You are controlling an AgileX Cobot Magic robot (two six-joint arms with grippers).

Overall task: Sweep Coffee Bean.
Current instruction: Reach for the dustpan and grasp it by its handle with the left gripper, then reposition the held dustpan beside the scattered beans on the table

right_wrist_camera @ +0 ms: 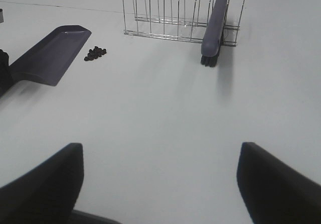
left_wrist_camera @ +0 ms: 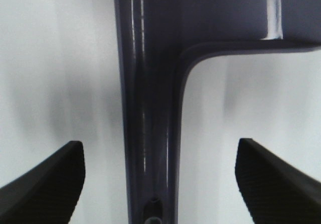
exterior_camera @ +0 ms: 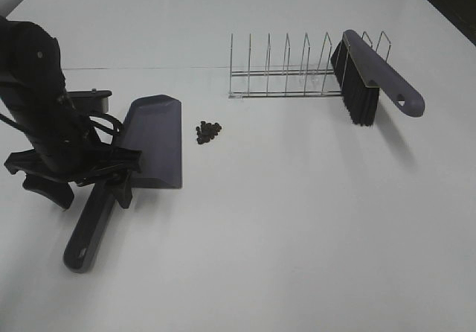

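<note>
The coffee bean (exterior_camera: 208, 132) pile, a small dark cluster, lies on the white table just right of the grey-purple dustpan (exterior_camera: 152, 142). The dustpan lies flat, its handle (exterior_camera: 89, 228) pointing toward the front edge. My left gripper (exterior_camera: 111, 179) hangs over the spot where handle meets pan. In the left wrist view the handle (left_wrist_camera: 150, 133) runs between the open fingers (left_wrist_camera: 45, 184) without touching them. My right gripper (right_wrist_camera: 160, 151) stands open above bare table, far from the coffee bean (right_wrist_camera: 95, 53) pile and dustpan (right_wrist_camera: 50, 56); it is outside the high view.
A wire rack (exterior_camera: 297, 71) stands at the back right, with a grey-purple brush (exterior_camera: 372, 79) leaning on its right end, black bristles down. The right wrist view also shows the rack (right_wrist_camera: 175, 18) and brush (right_wrist_camera: 214, 25).
</note>
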